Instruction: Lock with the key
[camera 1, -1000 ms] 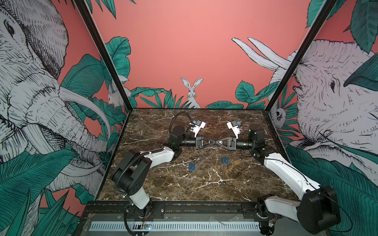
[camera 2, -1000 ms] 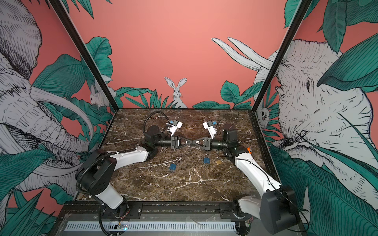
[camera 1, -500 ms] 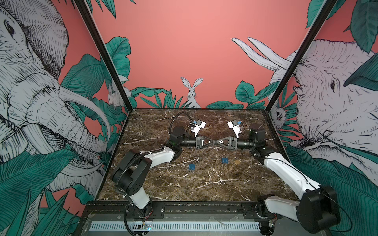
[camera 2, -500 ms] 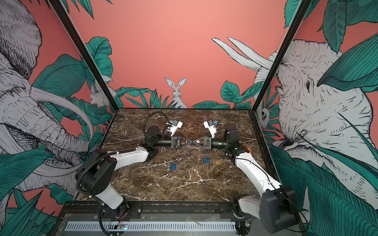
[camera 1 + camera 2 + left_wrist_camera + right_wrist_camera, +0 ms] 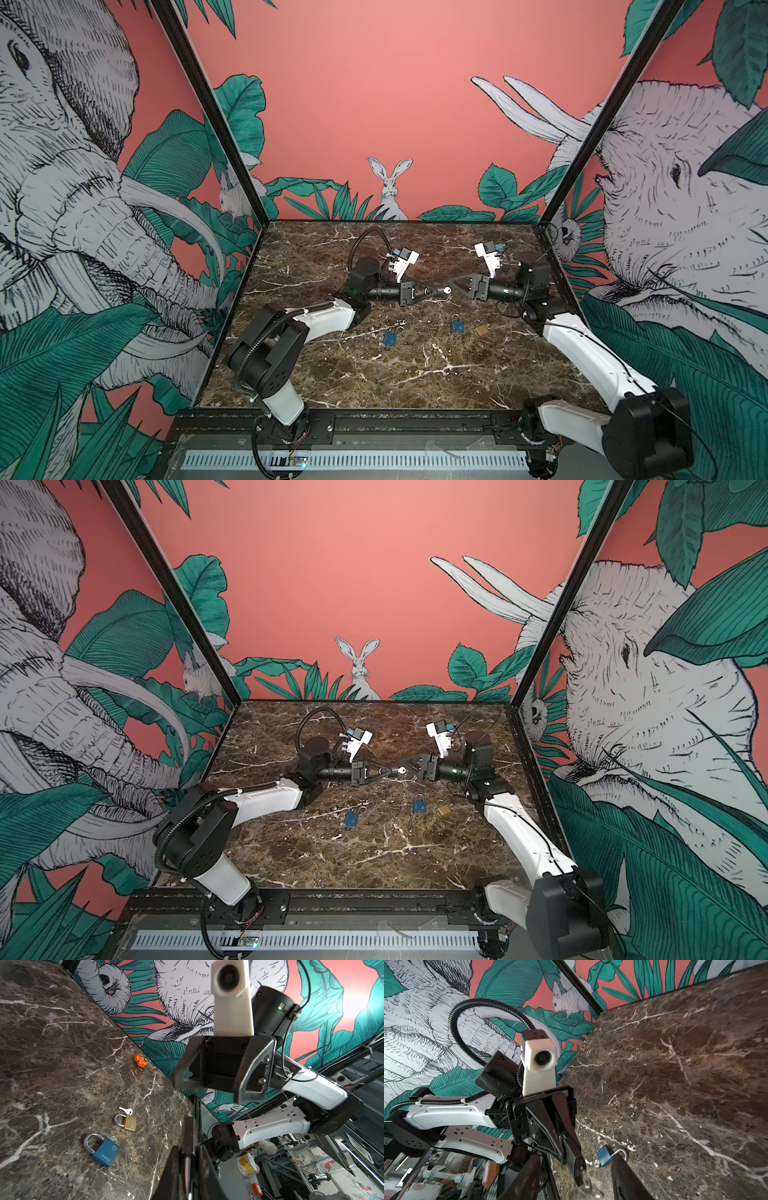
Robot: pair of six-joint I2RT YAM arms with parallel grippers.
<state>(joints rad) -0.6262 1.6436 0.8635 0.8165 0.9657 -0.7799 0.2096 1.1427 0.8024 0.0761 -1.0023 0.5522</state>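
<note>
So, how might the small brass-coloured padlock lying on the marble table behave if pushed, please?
Lying flat, the brass-coloured padlock would probably slide rather than roll or tip. Its metal body looks rigid and likely heavy for its size. On the glossy marble table it may skid into the small silver key beside it.

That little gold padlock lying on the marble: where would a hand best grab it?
Probably by its squarish body: come straight down on the brass padlock and pinch its two narrow side edges. It lies flat on the marble table, so those edges are the parallel faces on offer; the shackle is thin and rounded. A small key lies close by.
</note>
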